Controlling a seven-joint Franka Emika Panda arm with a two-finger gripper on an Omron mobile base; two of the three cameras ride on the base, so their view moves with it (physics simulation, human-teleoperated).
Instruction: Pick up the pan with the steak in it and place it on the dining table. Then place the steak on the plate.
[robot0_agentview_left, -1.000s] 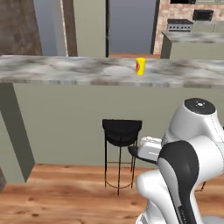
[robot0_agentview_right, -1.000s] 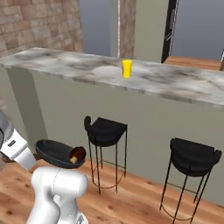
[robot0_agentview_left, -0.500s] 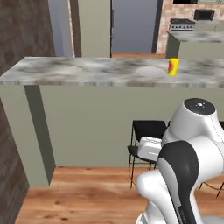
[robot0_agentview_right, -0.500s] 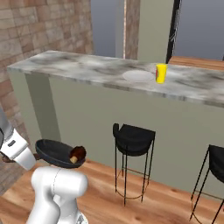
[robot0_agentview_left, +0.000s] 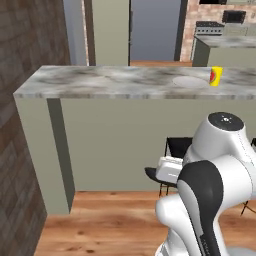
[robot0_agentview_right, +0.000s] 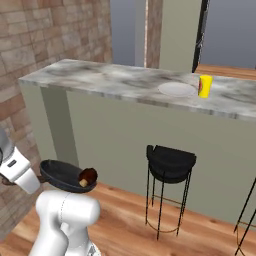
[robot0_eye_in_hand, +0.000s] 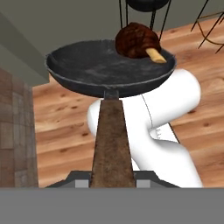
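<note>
Brick wall (robot0_agentview_right: 55, 30) closes the left of the room, and the table (robot0_agentview_right: 100, 80) runs rightward from it, a marbled slab on an olive base standing well above the wood floor (robot0_agentview_right: 200, 235). Toward the slab's right sits the plate (robot0_agentview_right: 177, 89), flat and pale, with a yellow cup (robot0_agentview_right: 205, 86) just beside it on the right. Under the table, below the plate, stands a black stool (robot0_agentview_right: 170, 162)

Low and left of the stool, well below the slab, the pan (robot0_agentview_right: 65, 175) hangs tilted in the air, sloping down toward the steak's side. The gripper (robot0_eye_in_hand: 112, 183) is clamped on the wooden handle (robot0_eye_in_hand: 111, 140) near its end, jaws pressed to its sides. The steak (robot0_eye_in_hand: 136, 40) lies loose against the pan's far rim

The pan looks rigid and fairly heavy, and held by the handle end it will likely want to droop, so a firm grip kept level seems wise. The steak looks soft and free to slide, so any more tilt could roll it out; once the pan rests on the table, pinching the meat across its narrow width seems best
</note>
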